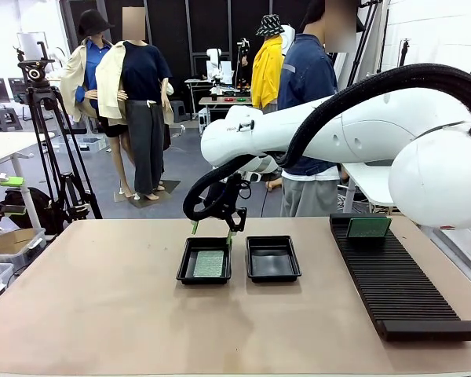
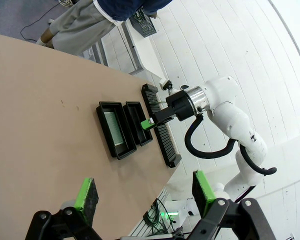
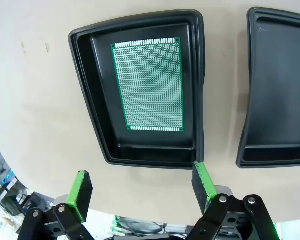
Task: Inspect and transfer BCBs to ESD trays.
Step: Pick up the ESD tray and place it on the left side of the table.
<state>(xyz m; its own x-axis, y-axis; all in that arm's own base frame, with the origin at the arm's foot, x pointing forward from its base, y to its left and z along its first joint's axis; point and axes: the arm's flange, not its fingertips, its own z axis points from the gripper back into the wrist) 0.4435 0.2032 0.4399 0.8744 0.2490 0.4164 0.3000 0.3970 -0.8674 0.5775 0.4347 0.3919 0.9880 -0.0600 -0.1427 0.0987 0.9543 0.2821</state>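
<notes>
One green BCB (image 1: 209,263) lies flat in the left of two black ESD trays (image 1: 182,267); the right tray (image 1: 272,259) has a bare floor. My right gripper (image 1: 214,228) hovers open just above the left tray's far rim, nothing between its fingers. In the right wrist view that gripper (image 3: 141,187) stands open over the near rim of the tray (image 3: 97,100) holding the board (image 3: 150,85), with the bare tray (image 3: 280,85) beside it. Another green board (image 1: 369,227) stands in the rack. My left gripper (image 2: 145,192) is open and high, far from the trays (image 2: 110,105).
A long black ribbed rack (image 1: 396,275) runs along the table's right side. A person (image 1: 310,118) stands at the far edge behind the trays. The right arm's white links span the right half of the front view. Bare tabletop lies left and in front.
</notes>
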